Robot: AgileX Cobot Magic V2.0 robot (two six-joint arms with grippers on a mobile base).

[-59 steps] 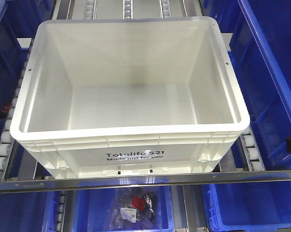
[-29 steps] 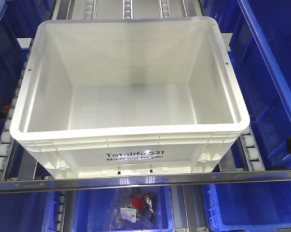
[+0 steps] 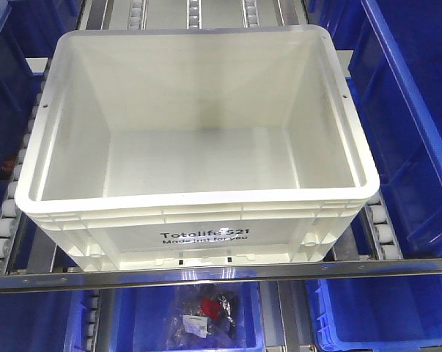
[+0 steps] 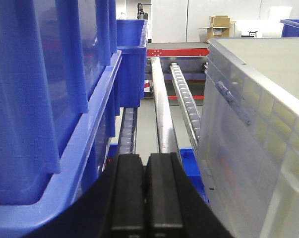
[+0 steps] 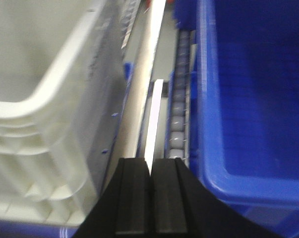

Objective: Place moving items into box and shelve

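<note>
White box [image 3: 199,213] on the roller rack, interior bare in the front view, only wrist views showing the arms, left gripper [image 4: 145,191] pressed closed holding nothing, box at its right, right gripper [image 5: 150,198] likewise closed, box at its left, blue bin [image 5: 248,99] at its right

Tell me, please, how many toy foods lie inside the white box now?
0. The white box shows only its bare floor in the front view. No toy food appears in either wrist view, and both grippers, left and right, are shut on nothing. Some may lie out of view.
</note>
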